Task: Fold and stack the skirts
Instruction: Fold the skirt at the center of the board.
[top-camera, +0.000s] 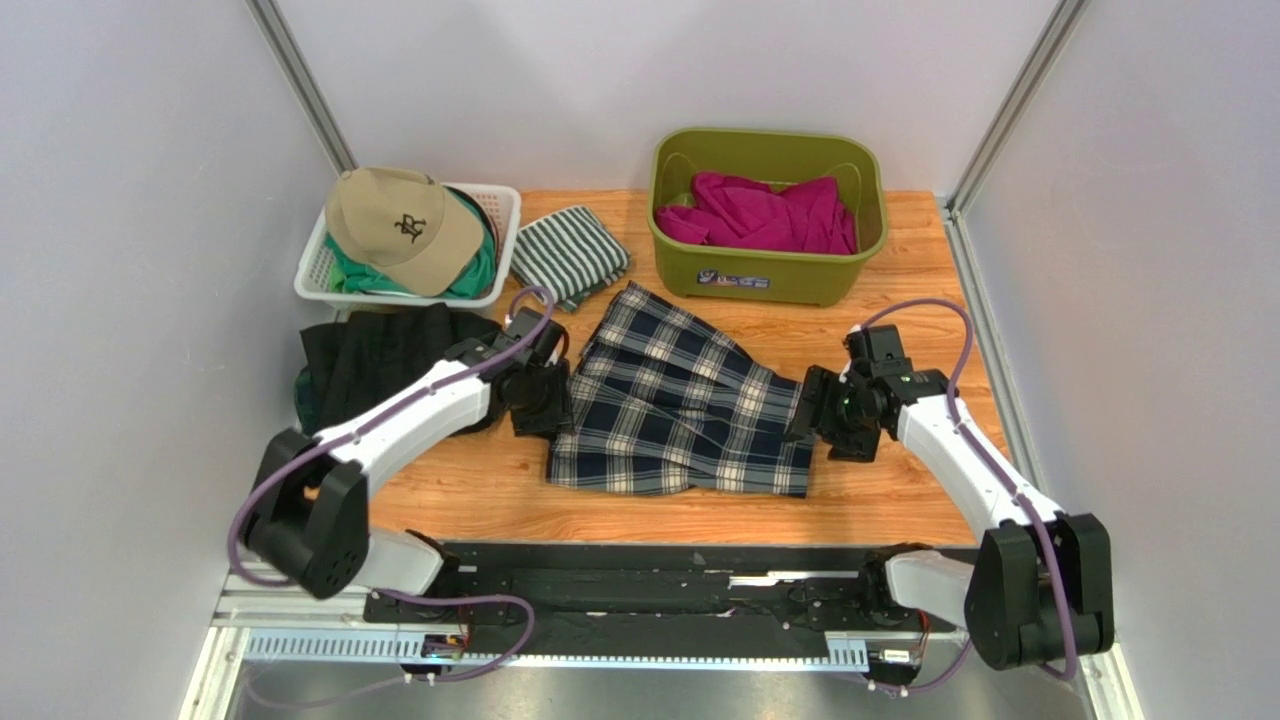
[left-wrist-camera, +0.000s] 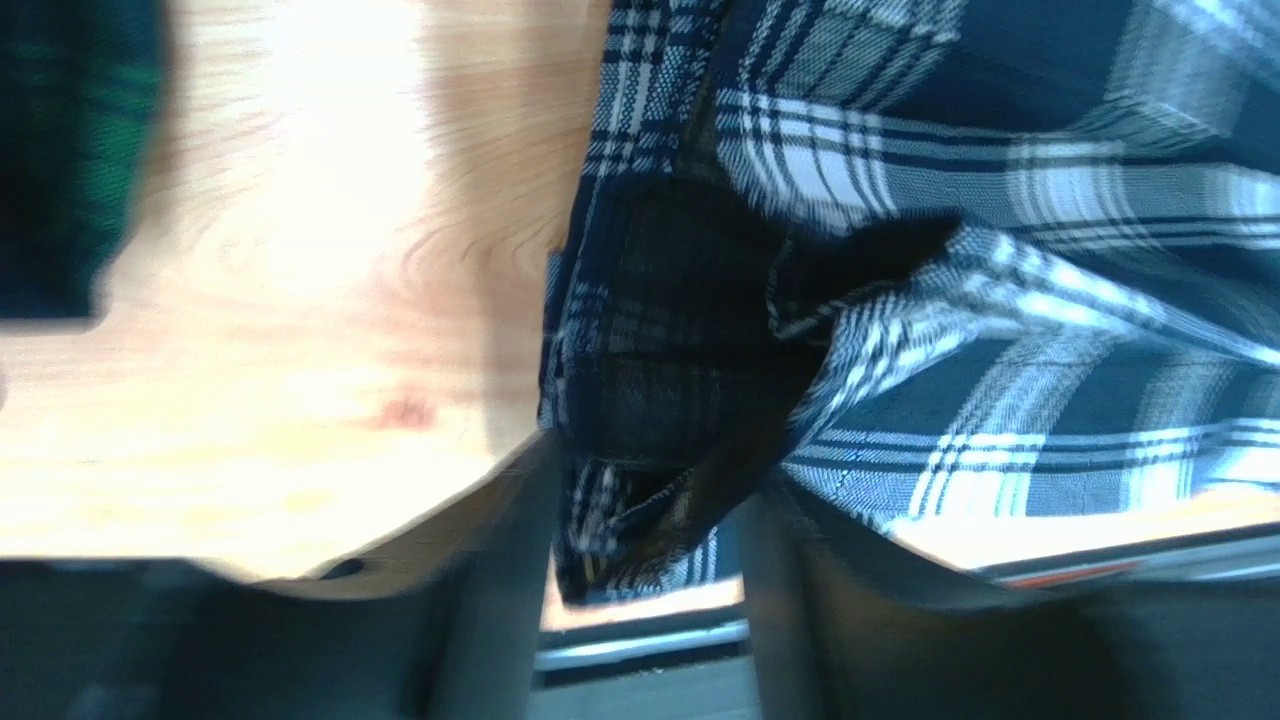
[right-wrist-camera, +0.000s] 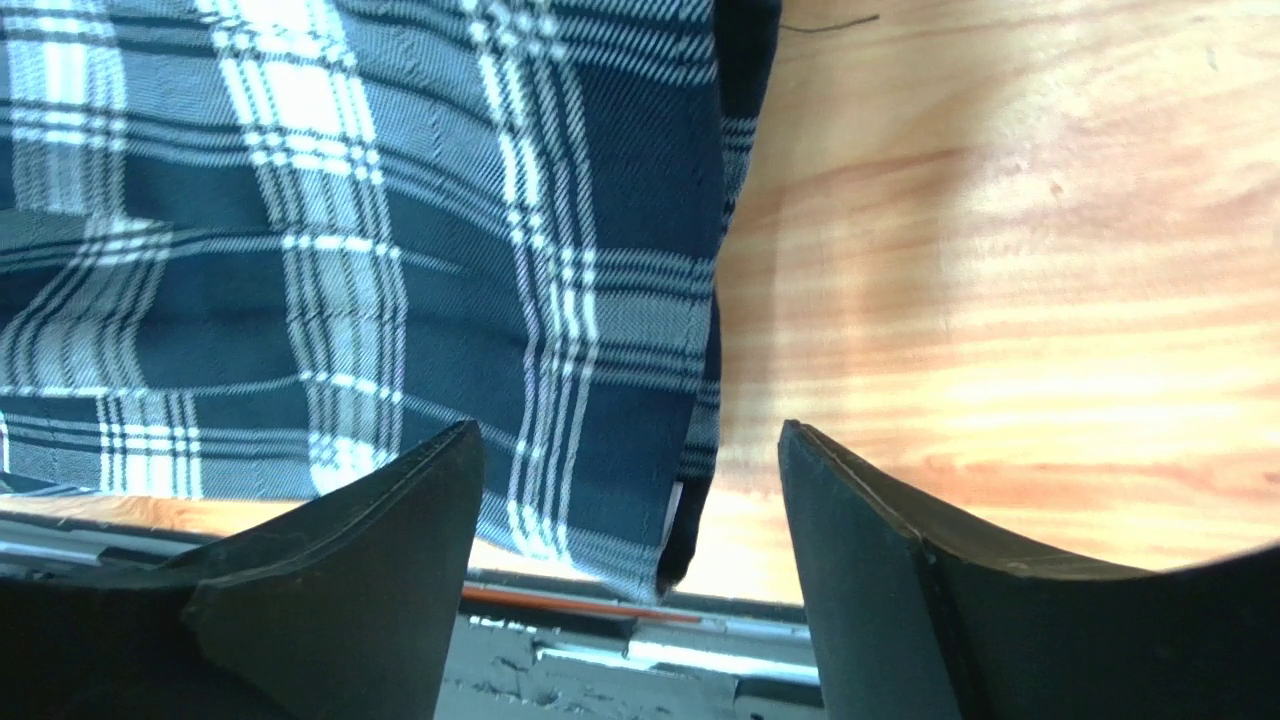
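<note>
The navy-white-grey plaid skirt (top-camera: 676, 405) lies spread on the wooden table between both arms. My left gripper (top-camera: 541, 398) is at its left edge. In the left wrist view the left gripper (left-wrist-camera: 649, 473) has its jaws apart, and a dark corner of the plaid skirt (left-wrist-camera: 962, 300) lies loose between them. My right gripper (top-camera: 819, 413) is at the skirt's right edge. In the right wrist view the right gripper (right-wrist-camera: 628, 431) stands wide open astride the hem of the plaid skirt (right-wrist-camera: 376, 255). The black skirt (top-camera: 383, 353) lies at the far left on the tartan skirt (top-camera: 307, 402), whose green-navy cloth (left-wrist-camera: 68, 150) also shows.
A white basket (top-camera: 504, 225) holding a tan cap (top-camera: 398, 225) stands at the back left, with a green-and-white striped folded cloth (top-camera: 568, 252) beside it. A green bin (top-camera: 766, 273) with magenta cloth (top-camera: 759, 213) sits at the back right. Grey walls close both sides.
</note>
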